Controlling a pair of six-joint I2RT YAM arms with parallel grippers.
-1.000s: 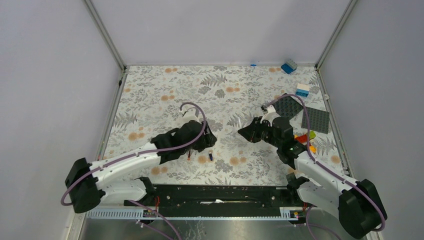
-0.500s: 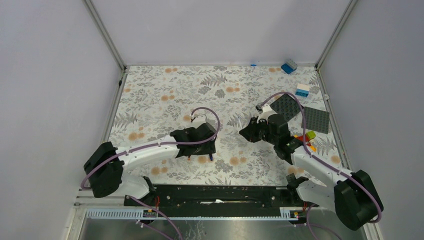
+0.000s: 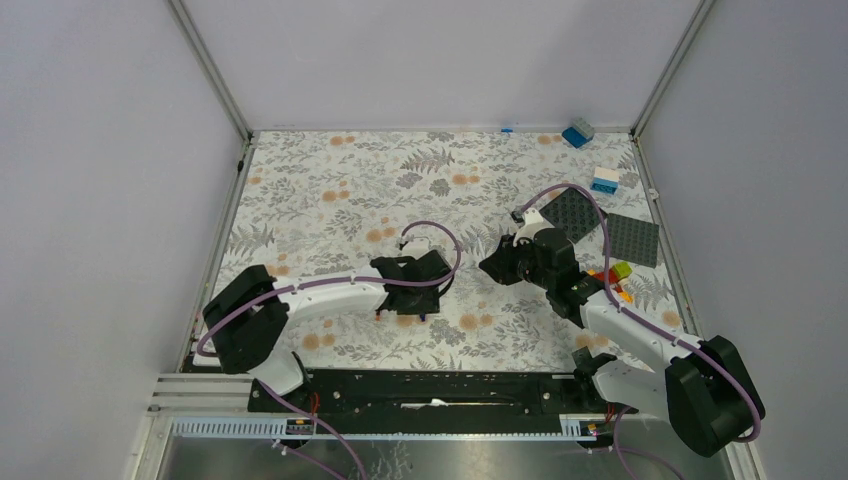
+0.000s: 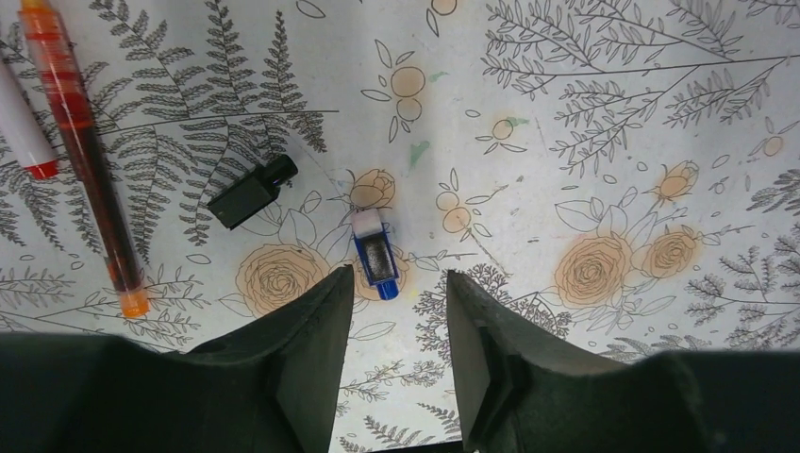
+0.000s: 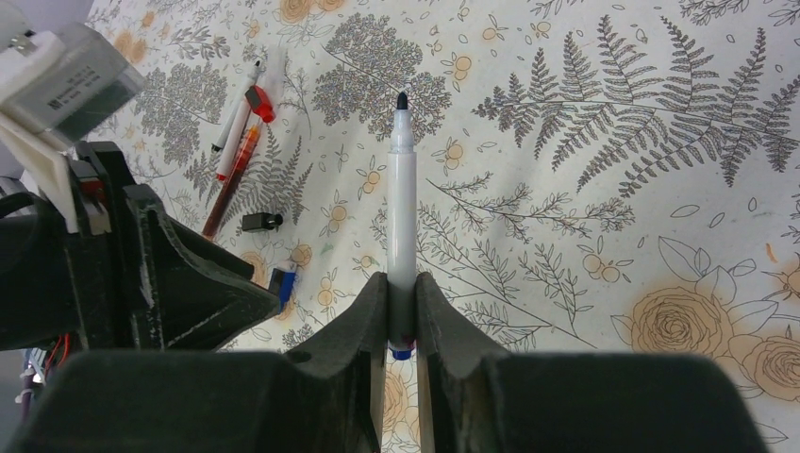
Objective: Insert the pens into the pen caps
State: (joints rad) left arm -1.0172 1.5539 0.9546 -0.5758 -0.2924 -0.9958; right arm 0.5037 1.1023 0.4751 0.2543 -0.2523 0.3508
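Note:
My left gripper (image 4: 396, 283) is open and empty, low over the mat, its jaws just short of a small blue pen cap (image 4: 375, 255). A black cap (image 4: 250, 192) lies to the cap's left. A red pen (image 4: 85, 151) and a white pen with a red end (image 4: 24, 123) lie at the far left. My right gripper (image 5: 402, 283) is shut on a white pen with a blue end (image 5: 402, 189), dark tip pointing away. The right wrist view also shows the blue cap (image 5: 281, 283) and a red cap (image 5: 259, 102). In the top view the grippers (image 3: 420, 290) (image 3: 497, 266) face each other mid-table.
Two dark baseplates (image 3: 632, 240) (image 3: 575, 212) lie at the right of the floral mat. Toy bricks sit near them: a blue one (image 3: 577, 132) at the back, a white and blue one (image 3: 604, 180), and a coloured cluster (image 3: 612, 272) beside my right arm.
My left arm has come down toward the mat, bringing its gripper over the blue cap. The right gripper has stayed nearly in place with the pen.

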